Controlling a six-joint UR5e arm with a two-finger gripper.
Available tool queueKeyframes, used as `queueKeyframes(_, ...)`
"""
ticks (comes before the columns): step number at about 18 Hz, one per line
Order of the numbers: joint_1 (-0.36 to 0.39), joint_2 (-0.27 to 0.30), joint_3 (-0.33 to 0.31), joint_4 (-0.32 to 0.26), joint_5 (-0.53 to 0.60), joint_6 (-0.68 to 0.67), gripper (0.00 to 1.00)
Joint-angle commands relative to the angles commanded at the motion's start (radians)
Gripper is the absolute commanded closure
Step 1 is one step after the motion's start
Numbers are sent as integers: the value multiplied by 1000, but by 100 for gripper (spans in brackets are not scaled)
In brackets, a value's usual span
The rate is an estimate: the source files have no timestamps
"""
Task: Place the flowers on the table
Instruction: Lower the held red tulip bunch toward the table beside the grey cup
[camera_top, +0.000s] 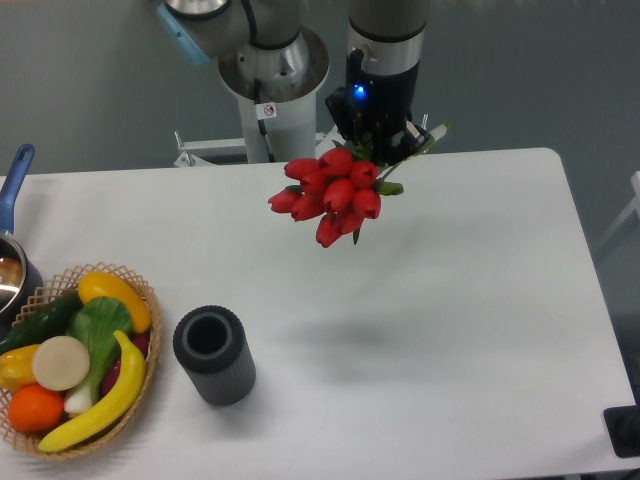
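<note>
Bunch of red tulip buds on green stems (330, 195) held aloft over the far middle of the white matte desk (450, 300), buds tilted toward the camera — long axis running back and up into the black two-finger gripper (378, 135). Jaws pinch the stems; a soft shadow marks the bare desk directly below.
</note>
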Motion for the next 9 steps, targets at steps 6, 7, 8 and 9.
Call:
queueKeyframes(6,-34,-48,-35,0,-8,-52,85)
queueKeyframes(7,-38,-52,-57,3,-8,-63,86)
queueKeyframes(8,-40,-60,-75,17,-8,-71,86)
queueKeyframes(9,-44,-67,-112,69,-8,-74,86)
